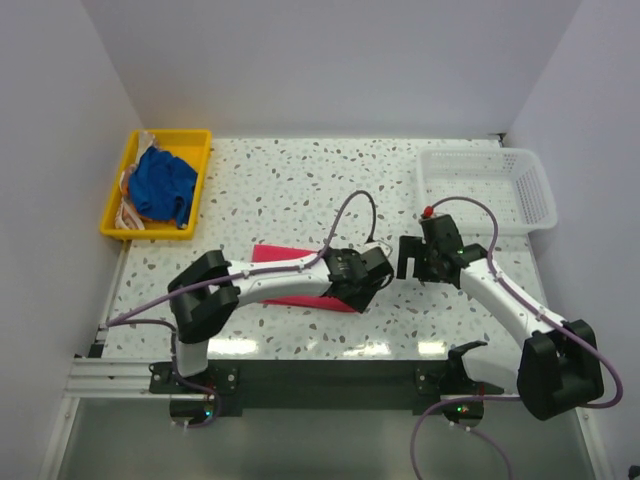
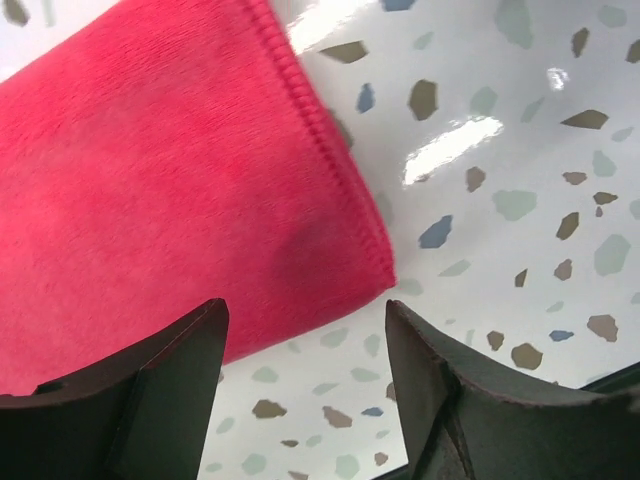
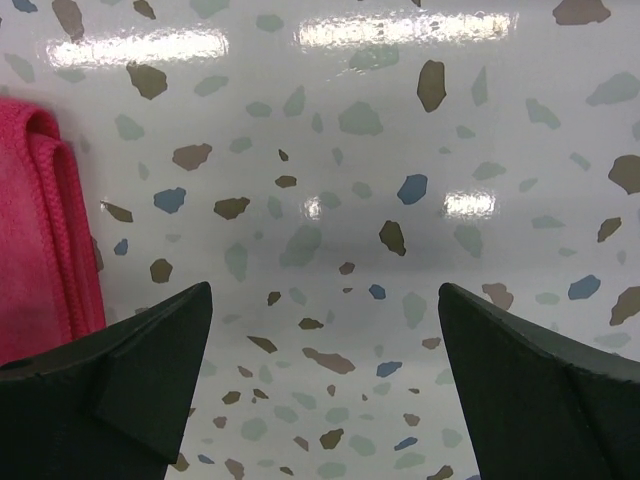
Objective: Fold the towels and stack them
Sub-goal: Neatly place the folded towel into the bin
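Left pincer [image 2: 305, 325], wrist view: jaws released and standing apart with nothing between them, poised over the near corner of the hot pink towel [image 2: 170, 170], which lies flat on the speckled desk [image 2: 520, 200]

Right pincer [image 3: 325, 310], wrist view: jaws likewise released and set wide apart over the desk. The pink towel's hemmed edge shows at the left as two layers, one upon the other

Overhead view: the pink towel lies toward the front middle of the desk, partly covered by the left arm [image 1: 270, 280]. The left pincer hangs over the towel's right end, the right one just right of the towel, facing each other, near but apart

Royal blue towel [image 1: 165, 185]: bunched in the yellow tray [image 1: 172, 134] at the far left corner, lying over another cloth [image 1: 127, 208] whose pale edge shows along the tray's left side; its pattern cannot be made out

White mesh basket [image 1: 540, 195]: stands at the far right of the desk
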